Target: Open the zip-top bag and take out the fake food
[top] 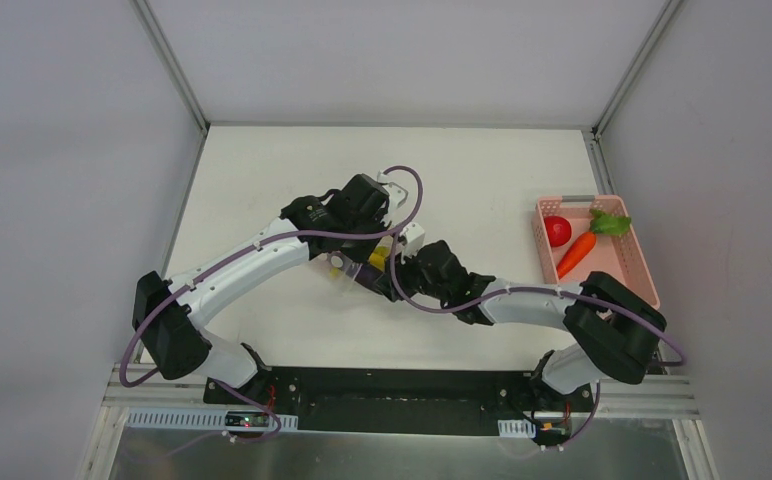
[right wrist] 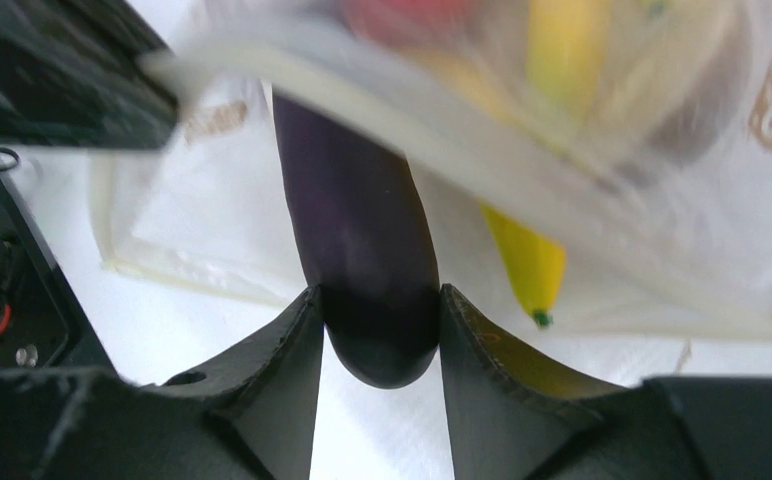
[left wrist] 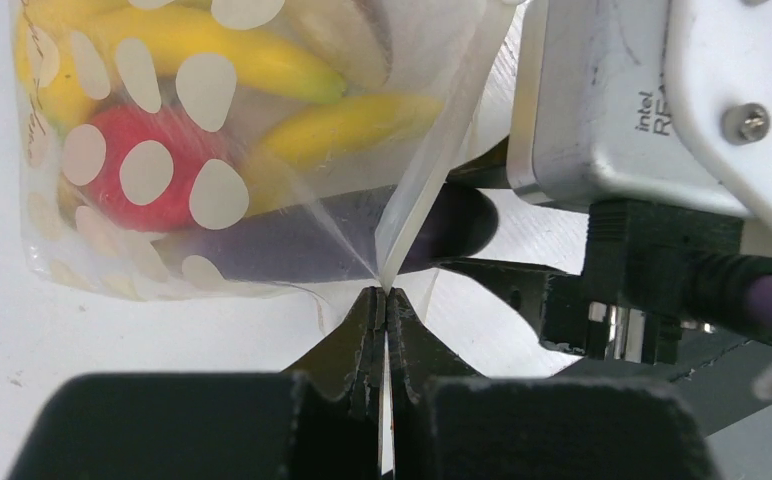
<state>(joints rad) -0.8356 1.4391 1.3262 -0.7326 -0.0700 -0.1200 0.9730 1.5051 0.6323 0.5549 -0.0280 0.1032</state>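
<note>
Clear crinkly zip-top bag with white dots (top: 354,268) is seen just left of centre in the top view, its lip held up above the white table (top: 462,170) between the two wrists. Left gripper (left wrist: 383,300) is pinched tight on a thin lip of the bag film at lower centre of the left wrist view, with no gap between the jaws. Right gripper (right wrist: 379,300) is clamped on the rounded end of the dark purple plastic eggplant (right wrist: 357,220), jaws narrow and touching it on both sides. The eggplant's end is seen sticking out past the bag mouth, the rest under the film. Yellow plastic bananas (left wrist: 212,50) and a red round piece (left wrist: 167,195) are packed inside the bag, upper left. Pink slotted plastic basket (top: 614,268) is at the right of the top view, well apart, holding a red toy tomato (top: 558,231), an orange toy carrot (top: 575,254) and a green leafy piece (top: 610,223).
</note>
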